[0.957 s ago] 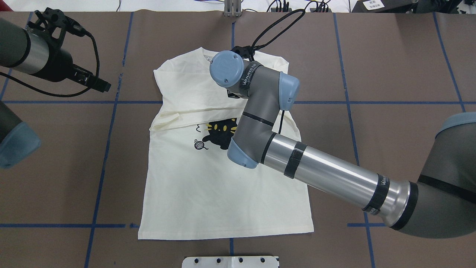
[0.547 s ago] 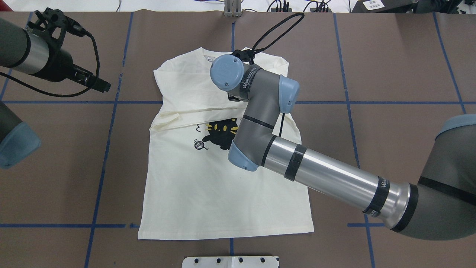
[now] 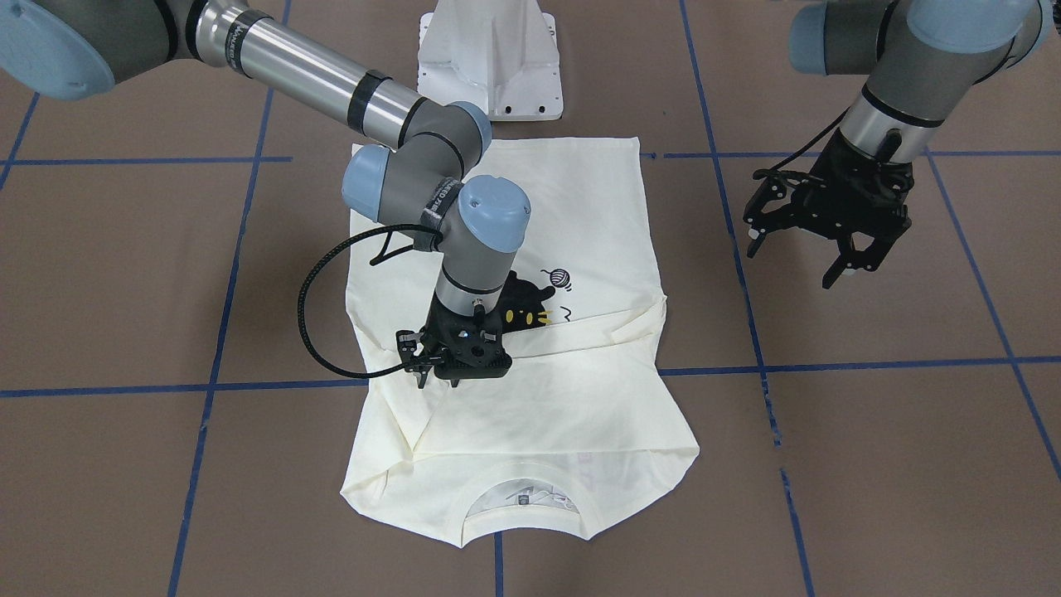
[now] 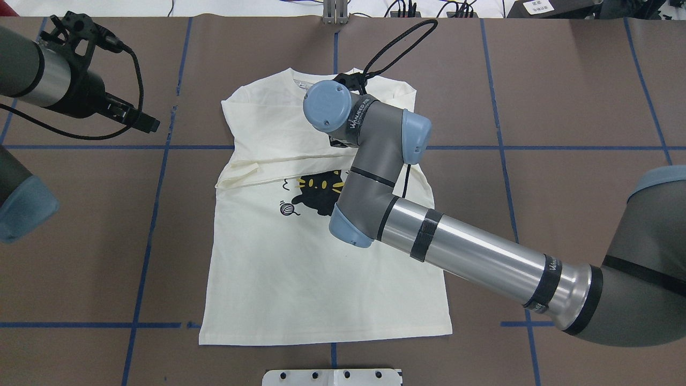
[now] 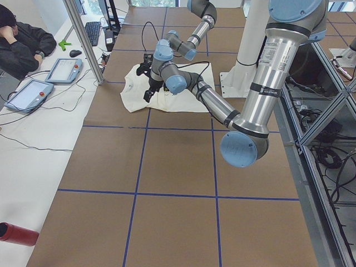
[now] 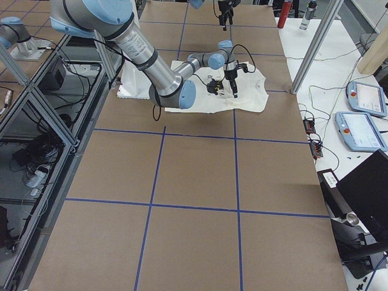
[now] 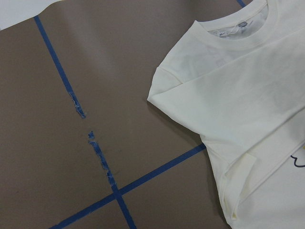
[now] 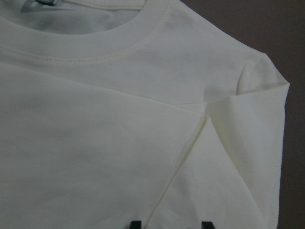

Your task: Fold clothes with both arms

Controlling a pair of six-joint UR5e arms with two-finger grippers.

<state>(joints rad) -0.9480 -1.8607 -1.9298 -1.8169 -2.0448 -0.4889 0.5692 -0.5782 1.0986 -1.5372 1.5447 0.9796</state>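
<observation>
The cream T-shirt point(image 4: 300, 268) lies flat on the brown table, print up, with both sleeves folded across the chest above the black cat print point(image 4: 319, 193). Its collar point(image 3: 522, 497) points away from the robot. My right gripper point(image 3: 454, 377) points down just above the folded sleeve point(image 3: 580, 340), near the shirt's shoulder. In the right wrist view its fingertips point(image 8: 136, 223) stand apart over flat cloth, so it is open and holds nothing. My left gripper point(image 3: 808, 245) hangs open above bare table beside the shirt's other shoulder point(image 7: 162, 86).
The white pedestal base point(image 3: 489, 58) stands just behind the shirt's hem. A black cable loop point(image 3: 311, 307) hangs off the right wrist over the table. Blue tape lines point(image 4: 155, 214) grid the table. A person point(image 5: 19, 39) and two tablets point(image 5: 64, 69) are at the far side.
The right wrist has shifted a little toward the robot over the shirt's chest. The shirt and the left arm have not moved.
</observation>
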